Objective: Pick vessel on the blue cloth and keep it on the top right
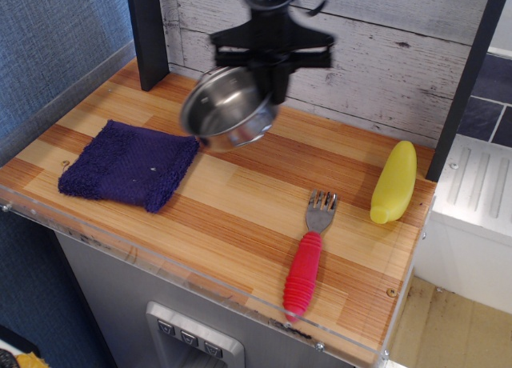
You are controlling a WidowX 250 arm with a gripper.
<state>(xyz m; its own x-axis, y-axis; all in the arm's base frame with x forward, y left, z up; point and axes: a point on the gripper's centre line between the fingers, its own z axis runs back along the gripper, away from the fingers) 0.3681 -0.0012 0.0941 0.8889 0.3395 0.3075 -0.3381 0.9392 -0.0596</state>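
In the single counter view, the small shiny steel vessel (pixel 230 108) hangs tilted in the air, clear of the dark blue knitted cloth (pixel 128 163). The lift looks done; carrying it to the bare wood-plank top right (pixel 352 148) remains. My gripper (pixel 276 78) is clamped on its rim.

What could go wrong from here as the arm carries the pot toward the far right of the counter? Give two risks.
1. The pot hangs tilted, held by the gripper at one edge only, so it might slip or swing loose.
2. The yellow bottle and the fork lie on the right side of the counter; a low or wide path could knock them, and they leave less room for setting the pot down.
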